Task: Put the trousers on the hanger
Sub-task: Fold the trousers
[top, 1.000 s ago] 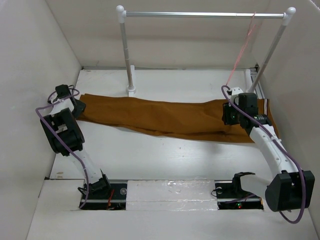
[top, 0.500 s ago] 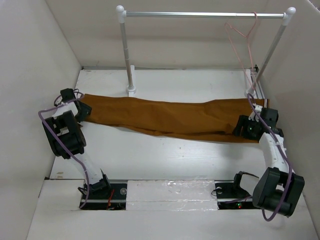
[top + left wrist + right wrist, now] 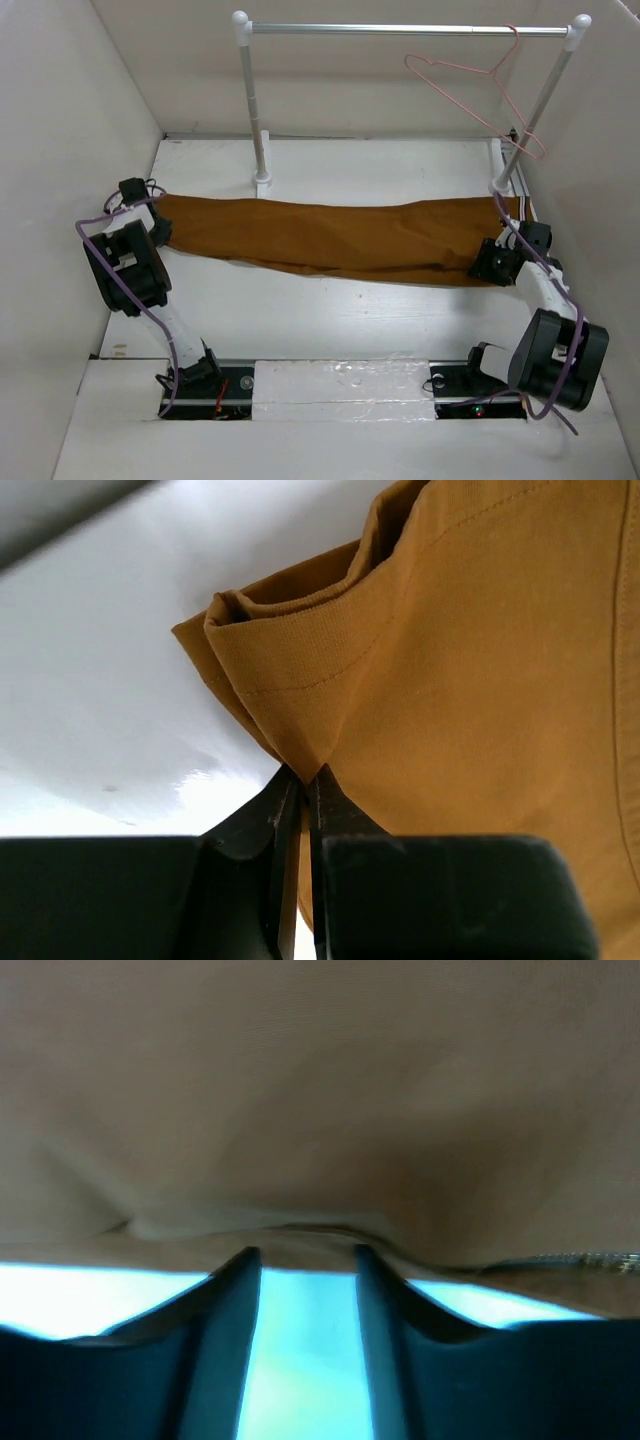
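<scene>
Top external | trousers lay stretched from left edge to right edge | hanger hung on rail, far right corner | left gripper pinched a hem fold | right gripper spread at cloth's right end | risk: thin hem pinch could slip if lifted alone.

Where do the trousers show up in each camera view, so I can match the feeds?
Top external: the trousers lie stretched across mid-table, between the two arms.
Left wrist: they fill the right and top, with a hem corner pinched in the left gripper.
Right wrist: blurred brown cloth fills the upper half, its edge at the tips of the open right gripper.
Shared landmark: the white table beside the cloth edge.
</scene>
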`<control>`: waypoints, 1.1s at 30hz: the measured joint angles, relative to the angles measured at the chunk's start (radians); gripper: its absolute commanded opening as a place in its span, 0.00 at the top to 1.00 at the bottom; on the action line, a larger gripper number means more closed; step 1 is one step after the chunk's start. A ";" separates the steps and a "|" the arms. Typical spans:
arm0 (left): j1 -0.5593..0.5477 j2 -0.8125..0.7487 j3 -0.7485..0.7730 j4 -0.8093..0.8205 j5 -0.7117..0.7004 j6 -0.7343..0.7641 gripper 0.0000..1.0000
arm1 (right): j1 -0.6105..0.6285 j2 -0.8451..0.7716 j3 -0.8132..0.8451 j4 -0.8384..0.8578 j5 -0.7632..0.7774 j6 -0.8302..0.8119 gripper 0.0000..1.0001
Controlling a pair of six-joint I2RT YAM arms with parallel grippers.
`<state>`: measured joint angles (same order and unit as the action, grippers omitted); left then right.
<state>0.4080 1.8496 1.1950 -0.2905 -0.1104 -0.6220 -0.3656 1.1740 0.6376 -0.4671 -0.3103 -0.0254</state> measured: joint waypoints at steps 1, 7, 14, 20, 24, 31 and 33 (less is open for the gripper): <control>0.003 -0.009 -0.015 0.007 -0.019 0.000 1.00 | 0.000 0.029 0.001 0.009 -0.001 0.002 0.74; 0.012 -0.163 -0.154 -0.016 -0.136 -0.004 1.00 | -0.005 0.043 0.002 0.003 0.033 0.002 1.00; 0.014 -0.373 -0.220 -0.097 -0.243 -0.030 0.94 | 0.055 -0.161 0.041 -0.082 0.069 -0.015 0.37; 0.019 -0.391 -0.112 -0.179 -0.196 -0.045 0.03 | -0.003 -0.137 0.064 -0.092 0.013 0.000 0.29; -0.042 -0.393 0.029 -0.213 -0.192 -0.048 0.07 | -0.054 -0.069 0.060 -0.084 -0.075 0.059 0.28; -0.509 -0.462 0.077 -0.177 -0.196 0.002 0.29 | -0.155 -0.085 0.045 -0.066 -0.118 0.116 0.25; -0.653 -0.473 0.021 -0.116 -0.156 -0.002 0.29 | -0.218 -0.080 0.026 -0.048 -0.112 0.117 0.21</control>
<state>-0.2451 1.3762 1.2156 -0.4068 -0.2668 -0.6239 -0.5835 1.0939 0.6640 -0.5148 -0.4221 0.0917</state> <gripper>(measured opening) 0.716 0.760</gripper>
